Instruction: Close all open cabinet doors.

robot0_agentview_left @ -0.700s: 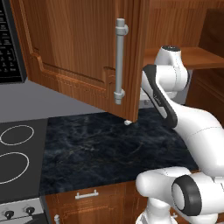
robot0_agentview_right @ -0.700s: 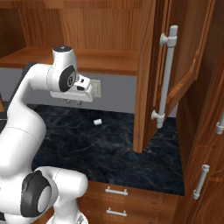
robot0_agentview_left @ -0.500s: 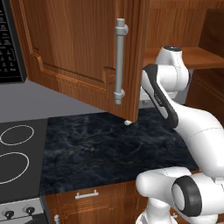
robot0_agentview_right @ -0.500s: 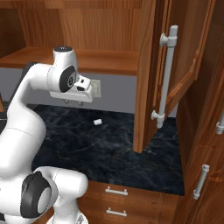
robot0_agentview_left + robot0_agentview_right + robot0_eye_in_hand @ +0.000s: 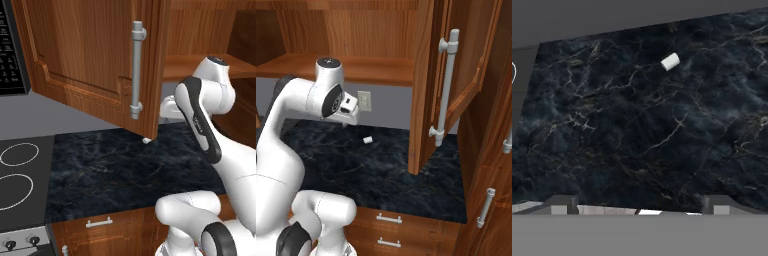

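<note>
Two tall reddish-brown cabinet doors stand swung open over the counter, the left one's grey bar handle [image 5: 136, 70] facing the left base view. From the right base view the right cabinet door [image 5: 423, 85] appears nearly edge-on, with the handle [image 5: 446, 85] on its right face. My gripper [image 5: 637, 207] is open, its fingertips [image 5: 559, 205] set wide apart, and it looks down at the black marble counter [image 5: 637, 135]. The hand [image 5: 347, 109] hangs under the open shelf, between the doors and apart from them; in the left base view the hand [image 5: 170, 107] is partly hidden behind the left door's edge.
A small white cylinder [image 5: 670, 61] lies on the counter [image 5: 381, 165] near the left door's lower corner. A cooktop [image 5: 15, 170] and a microwave [image 5: 10, 60] sit to the left. A wall outlet [image 5: 364, 100] is behind the arm. Tall cabinets with handles [image 5: 483, 207] stand at right.
</note>
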Robot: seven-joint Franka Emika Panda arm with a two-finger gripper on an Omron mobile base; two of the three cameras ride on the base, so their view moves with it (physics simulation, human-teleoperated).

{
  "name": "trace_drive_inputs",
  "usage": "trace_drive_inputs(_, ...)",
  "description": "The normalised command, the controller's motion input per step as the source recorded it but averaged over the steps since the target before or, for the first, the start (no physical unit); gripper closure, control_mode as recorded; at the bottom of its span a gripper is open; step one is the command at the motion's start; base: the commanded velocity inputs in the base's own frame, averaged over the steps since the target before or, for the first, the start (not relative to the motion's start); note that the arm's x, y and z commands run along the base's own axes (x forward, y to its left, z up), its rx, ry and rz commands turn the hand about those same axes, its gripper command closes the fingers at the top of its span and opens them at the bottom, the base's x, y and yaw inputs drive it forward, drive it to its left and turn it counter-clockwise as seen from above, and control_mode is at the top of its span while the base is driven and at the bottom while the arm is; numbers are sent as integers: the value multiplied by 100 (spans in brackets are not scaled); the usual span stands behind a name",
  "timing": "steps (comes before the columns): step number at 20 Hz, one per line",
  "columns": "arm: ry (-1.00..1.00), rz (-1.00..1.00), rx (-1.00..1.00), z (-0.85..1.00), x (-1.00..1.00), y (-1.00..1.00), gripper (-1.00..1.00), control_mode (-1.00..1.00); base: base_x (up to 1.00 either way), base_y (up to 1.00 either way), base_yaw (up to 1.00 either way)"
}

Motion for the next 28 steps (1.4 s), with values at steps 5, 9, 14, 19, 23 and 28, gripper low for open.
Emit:
trace_drive_inputs(5,0,-4,10,27,-45,0,-100,-100,0,0,0)
trace_drive_inputs(9,0,0,8,34,-46,0,-100,-100,0,0,0)
trace_drive_inputs(14,-8,0,8,30,-52,0,-100,-100,0,0,0)
trace_drive_inputs(19,-14,0,8,17,-55,11,-100,-100,0,0,0)
trace_drive_inputs(23,-11,0,4,11,-52,18,-100,-100,0,0,0)
trace_drive_inputs(28,-1,0,6,12,-49,20,-100,-100,0,0,0)
